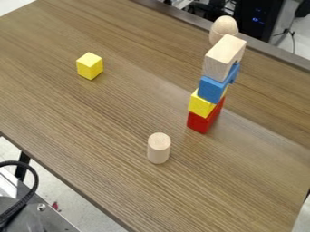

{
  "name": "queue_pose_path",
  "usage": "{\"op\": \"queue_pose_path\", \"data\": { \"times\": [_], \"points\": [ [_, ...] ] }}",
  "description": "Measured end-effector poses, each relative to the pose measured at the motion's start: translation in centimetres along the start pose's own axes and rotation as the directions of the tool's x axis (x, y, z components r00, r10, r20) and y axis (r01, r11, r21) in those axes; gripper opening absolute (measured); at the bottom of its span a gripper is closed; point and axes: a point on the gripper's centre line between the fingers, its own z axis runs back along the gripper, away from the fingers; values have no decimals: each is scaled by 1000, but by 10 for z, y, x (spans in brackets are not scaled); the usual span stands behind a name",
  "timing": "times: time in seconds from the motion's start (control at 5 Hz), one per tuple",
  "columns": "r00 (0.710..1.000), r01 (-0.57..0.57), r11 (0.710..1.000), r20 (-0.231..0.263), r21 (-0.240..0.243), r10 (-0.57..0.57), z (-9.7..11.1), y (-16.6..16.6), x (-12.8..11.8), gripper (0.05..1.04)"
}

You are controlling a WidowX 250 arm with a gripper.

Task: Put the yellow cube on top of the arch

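Grab step imo, but the gripper, open or closed I can't tell, is well above the table, not straddling the loose yellow cube (89, 66).

Tabletop (79, 122): mid-brown wood grain, fine darker streaks running its length. Yellow cube (89, 66): solid bright yellow, upper face paler. Stack, bottom to top: red block (203, 122), plain; yellow block (200, 105), plain; blue block (210, 89), mid-blue; top block (221, 56), bare pale wood. Wooden egg shape (224, 28) and wooden cylinder (158, 149): same light tan, cylinder's end slightly pinker. Cable (36, 180): black, braided pattern. Computer case (247, 31): black, small blue lights. Floor (70, 206): pale grey.
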Motion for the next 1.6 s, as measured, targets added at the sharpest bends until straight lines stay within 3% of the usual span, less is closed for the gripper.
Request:
{"op": "queue_pose_path", "data": {
  "times": [0.2, 0.4, 0.6, 0.8, 1.0, 1.2, 1.4, 1.6],
  "points": [
    [999, 14, 1000, -40, 16, -13, -14, -5, -2, 1000],
    [994, -43, 999, -97, 33, 46, -34, 6, -20, 1000],
    [976, -188, 982, -116, 2, 187, -44, 33, -22, 1000],
    [934, -340, 940, -120, -7, 337, -52, 54, -23, 1000],
    [874, -477, 878, -119, -28, 471, -45, 79, -22, 1000],
    [810, -576, 818, -142, -4, 569, -53, 109, -22, 1000],
    [701, -695, 718, -187, 39, 688, -72, 129, -33, 1000],
    [645, -743, 668, -223, 43, 731, -106, 140, -48, 1000]
  ]
}}
